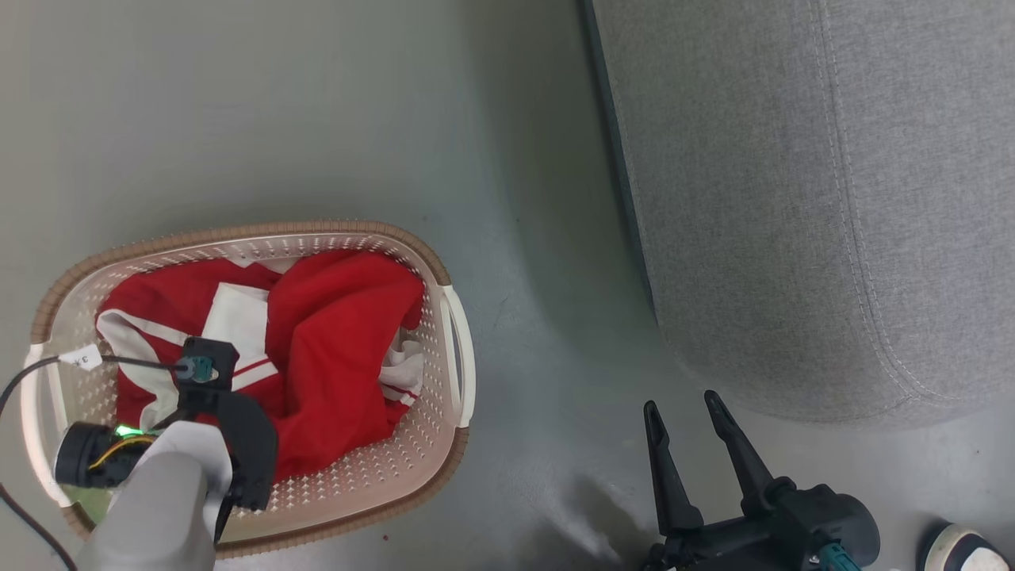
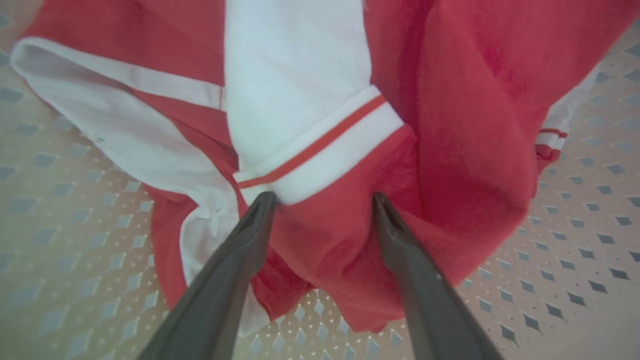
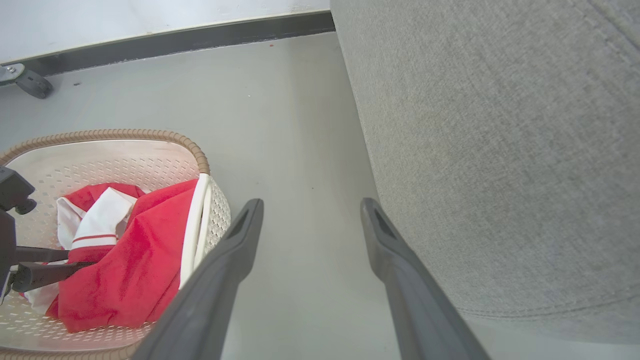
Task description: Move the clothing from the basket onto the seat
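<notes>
I've got left jaws apart, tips at the clothing [image 2: 320, 240] in the basket [image 1: 238, 235]; right jaws apart above the floor [image 1: 539, 396], near the seat [image 1: 793, 198].

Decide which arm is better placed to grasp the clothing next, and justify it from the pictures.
Left. The left claw is open and down inside the basket, fingertips straddling a fold of the clothing. The right claw, also open, hovers over bare floor between basket and seat, away from any fabric.
</notes>
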### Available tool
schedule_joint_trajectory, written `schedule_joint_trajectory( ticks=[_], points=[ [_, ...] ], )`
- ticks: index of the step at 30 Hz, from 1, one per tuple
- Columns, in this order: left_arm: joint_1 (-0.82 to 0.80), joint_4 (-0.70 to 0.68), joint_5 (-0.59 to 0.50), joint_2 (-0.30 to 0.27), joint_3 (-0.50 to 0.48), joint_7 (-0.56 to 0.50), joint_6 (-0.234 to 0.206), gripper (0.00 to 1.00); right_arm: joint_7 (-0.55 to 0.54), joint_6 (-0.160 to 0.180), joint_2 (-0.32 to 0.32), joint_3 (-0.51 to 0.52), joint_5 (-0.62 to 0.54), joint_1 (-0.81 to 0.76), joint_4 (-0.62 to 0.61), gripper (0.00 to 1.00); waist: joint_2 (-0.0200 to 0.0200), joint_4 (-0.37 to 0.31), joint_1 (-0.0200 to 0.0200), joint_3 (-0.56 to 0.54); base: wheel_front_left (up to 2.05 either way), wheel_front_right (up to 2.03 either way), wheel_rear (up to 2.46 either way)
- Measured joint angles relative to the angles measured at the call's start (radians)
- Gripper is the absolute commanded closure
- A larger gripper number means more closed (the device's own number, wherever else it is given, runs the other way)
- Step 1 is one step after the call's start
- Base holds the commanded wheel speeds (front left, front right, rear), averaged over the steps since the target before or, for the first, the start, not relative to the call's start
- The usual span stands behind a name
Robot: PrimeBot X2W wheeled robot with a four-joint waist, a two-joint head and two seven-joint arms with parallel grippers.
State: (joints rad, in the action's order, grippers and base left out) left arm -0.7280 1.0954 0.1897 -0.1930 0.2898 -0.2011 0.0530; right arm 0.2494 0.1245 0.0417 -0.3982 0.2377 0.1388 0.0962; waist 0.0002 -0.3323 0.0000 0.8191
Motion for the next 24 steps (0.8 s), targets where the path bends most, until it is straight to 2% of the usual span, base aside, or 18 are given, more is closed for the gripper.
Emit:
schedule_joint_trajectory(
  ticks=[24],
  points=[
    [-0.176,0.079,-0.007,0.031,0.02,-0.036,0.01,0.0,0.003,0.0,0.0,-0.002,-0.028,-0.001,-0.089,0.0,0.0,0.035,0.0001,0.148,0.0,0.0,0.0]
  ],
)
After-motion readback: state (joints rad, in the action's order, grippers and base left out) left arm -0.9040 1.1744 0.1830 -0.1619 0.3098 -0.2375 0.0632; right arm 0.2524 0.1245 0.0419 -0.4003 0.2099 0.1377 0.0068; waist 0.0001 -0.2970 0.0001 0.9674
